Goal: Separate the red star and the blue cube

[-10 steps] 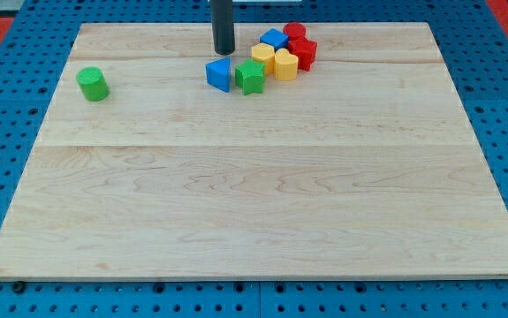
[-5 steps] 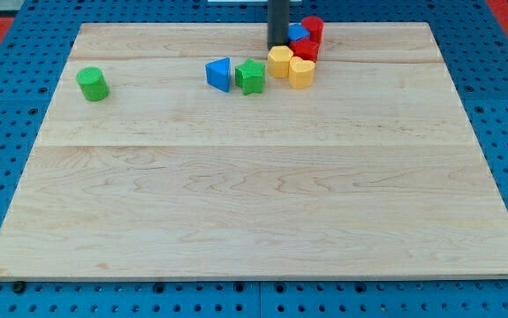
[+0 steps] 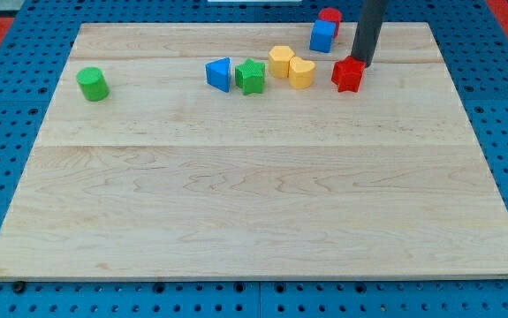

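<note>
While the wooden board (image 3: pixel 254 177) fills most of the view, the action sits near its top edge, right of centre; my tip (image 3: pixel 360 64) holds nothing, being a bare rod, and rests against the upper right side of the red star (image 3: pixel 348 74); the blue cube (image 3: pixel 322 36) lies up-left, apart from the star, just beside a red block (image 3: pixel 329 17) at the top edge; I judge a steady push toward the bottom edge would widen the gap without nudging the yellow blocks (image 3: pixel 291 66).

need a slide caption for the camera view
My tip sits just above-right of the red star, now apart from the blue cube.
</note>
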`<action>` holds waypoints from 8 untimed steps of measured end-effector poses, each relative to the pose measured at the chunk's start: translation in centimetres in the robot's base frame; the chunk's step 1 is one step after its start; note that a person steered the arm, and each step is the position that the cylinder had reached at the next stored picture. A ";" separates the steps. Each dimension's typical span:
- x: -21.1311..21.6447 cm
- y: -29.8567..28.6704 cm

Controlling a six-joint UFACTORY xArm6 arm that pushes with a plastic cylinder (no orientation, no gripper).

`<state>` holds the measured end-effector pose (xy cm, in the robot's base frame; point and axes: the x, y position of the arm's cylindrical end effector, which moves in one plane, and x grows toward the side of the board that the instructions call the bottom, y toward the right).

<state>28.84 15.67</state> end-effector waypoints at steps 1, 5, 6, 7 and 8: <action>0.0 0.0; -1.0 -0.2; -1.1 -0.2; -1.1 -0.2; -1.3 -0.2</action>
<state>27.56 15.51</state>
